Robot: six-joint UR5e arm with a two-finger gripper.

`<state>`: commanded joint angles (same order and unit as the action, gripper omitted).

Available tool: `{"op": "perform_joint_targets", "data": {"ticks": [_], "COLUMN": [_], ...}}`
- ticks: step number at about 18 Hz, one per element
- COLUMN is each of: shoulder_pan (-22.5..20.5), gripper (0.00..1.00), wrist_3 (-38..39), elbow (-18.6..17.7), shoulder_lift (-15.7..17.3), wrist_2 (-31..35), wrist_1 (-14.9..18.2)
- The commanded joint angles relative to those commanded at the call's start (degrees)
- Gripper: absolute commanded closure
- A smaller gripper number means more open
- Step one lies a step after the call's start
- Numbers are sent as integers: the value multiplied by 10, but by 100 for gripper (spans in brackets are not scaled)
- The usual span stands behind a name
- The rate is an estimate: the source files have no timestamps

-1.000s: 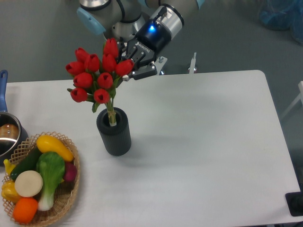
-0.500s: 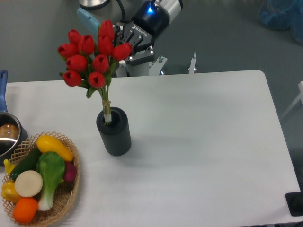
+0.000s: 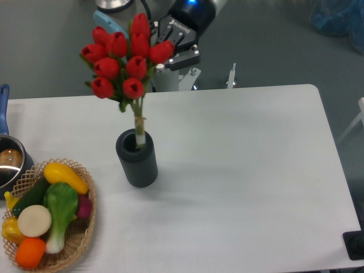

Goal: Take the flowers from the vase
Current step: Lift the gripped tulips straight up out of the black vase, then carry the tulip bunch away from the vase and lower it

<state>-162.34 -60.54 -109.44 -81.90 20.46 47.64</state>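
**Tulip bunch gripped, stem ends at the vase mouth**

Fixed camera: gripper [image 3: 165, 50], jaws clamped on the upper right of the red tulip bunch [image 3: 126, 62]. Pale bound stems hang below and left of the jaws, lower ends dipping into the mouth of the dark ribbed vase [image 3: 137, 158]. White table [image 3: 250, 170] underneath. Far below-left of the jaws: wicker basket [image 3: 79, 239] of toy vegetables, and a metal pot [image 3: 8, 162].

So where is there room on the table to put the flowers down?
The big bare stretch of table right of the vase is free, out to the far edge. The strip behind the vase is bare too. The left side is crowded: the wicker basket of toy vegetables and the pot.
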Motion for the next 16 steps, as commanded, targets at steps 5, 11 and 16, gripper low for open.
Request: {"op": "perform_joint_targets", "data": {"ticks": [5,11,16], "shoulder_pan": [4,24,67], "gripper": [100,100,100], "wrist_3": [-31,-34,-34], "elbow": [69,84,86], "shoulder_lift": [-48,-73,-88], "wrist_2": [101,160,314], "wrist_1": [2,2,3]}}
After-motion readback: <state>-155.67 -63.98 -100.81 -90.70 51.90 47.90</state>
